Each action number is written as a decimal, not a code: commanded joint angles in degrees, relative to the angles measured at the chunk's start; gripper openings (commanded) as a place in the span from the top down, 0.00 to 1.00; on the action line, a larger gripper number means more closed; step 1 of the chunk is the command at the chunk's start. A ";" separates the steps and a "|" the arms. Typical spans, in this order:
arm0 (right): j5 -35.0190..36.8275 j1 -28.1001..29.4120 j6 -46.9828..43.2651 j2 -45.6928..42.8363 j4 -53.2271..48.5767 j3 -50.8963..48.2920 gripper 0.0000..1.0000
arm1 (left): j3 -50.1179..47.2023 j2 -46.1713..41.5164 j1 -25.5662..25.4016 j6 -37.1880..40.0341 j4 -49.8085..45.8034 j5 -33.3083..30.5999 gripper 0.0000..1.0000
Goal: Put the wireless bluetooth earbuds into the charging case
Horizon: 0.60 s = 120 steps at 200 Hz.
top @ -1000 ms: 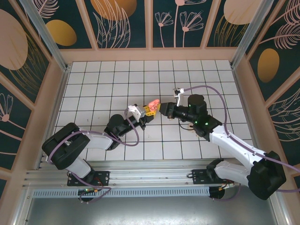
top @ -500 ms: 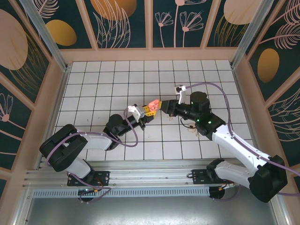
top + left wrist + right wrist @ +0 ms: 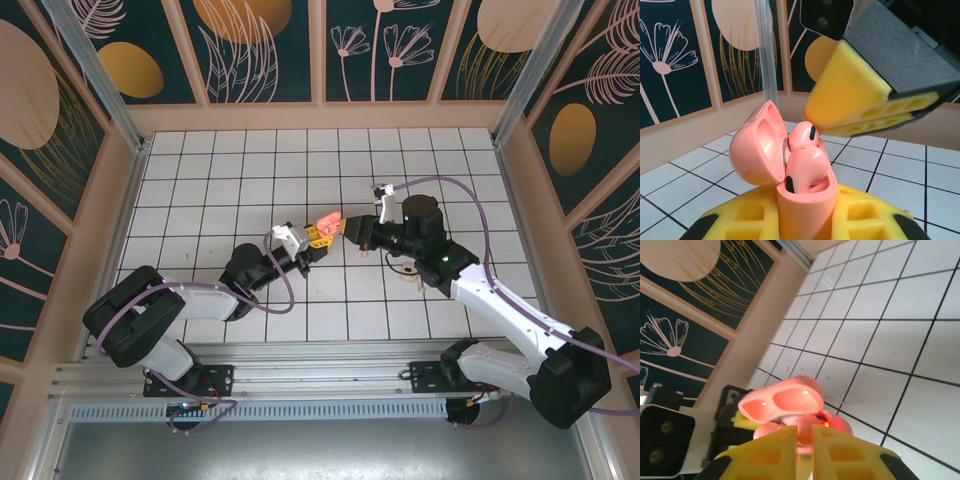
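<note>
My left gripper (image 3: 316, 236) is shut on the salmon-pink charging case (image 3: 327, 220) and holds it upright above the tiles. In the left wrist view its yellow fingers (image 3: 742, 215) clamp the case body (image 3: 805, 205), whose lid (image 3: 757, 145) hangs open to the left. Two earbuds stand in the wells, one near (image 3: 807, 167) and one far (image 3: 802, 134). My right gripper (image 3: 346, 226) is slightly open, its tips (image 3: 815, 116) right over the far earbud. From the right wrist, its fingers (image 3: 782, 445) stand close together in front of the open lid (image 3: 782, 400), with pink visible behind the thin gap.
A small pale object (image 3: 413, 277) lies on the tiles under my right forearm. The white tiled floor (image 3: 230, 170) is ringed by a peach rim and patterned walls (image 3: 270, 50), with metal posts (image 3: 95, 70) at the corners.
My right arm has shifted slightly and its wrist turned while its tips stayed at the case. Its jaws have closed a little more. The left arm and case have barely moved.
</note>
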 commanded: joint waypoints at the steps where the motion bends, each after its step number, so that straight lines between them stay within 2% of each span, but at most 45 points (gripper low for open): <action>1: 2.03 -0.26 -1.97 -0.08 -3.47 -0.83 0.85 | 0.54 -1.28 -0.30 1.34 0.99 1.43 0.94; 29: 2.57 -0.24 -3.44 -0.45 -4.39 0.36 0.84 | 0.77 -1.60 -0.27 1.54 0.53 2.07 0.94; 55: 3.75 -0.30 -5.60 -2.10 -4.55 1.20 0.80 | 0.83 -2.52 -0.31 2.25 -1.20 2.51 0.94; 120: 6.27 -1.69 -15.85 -7.55 -4.95 2.18 0.59 | 0.88 -5.81 -0.28 4.46 -7.99 4.33 0.93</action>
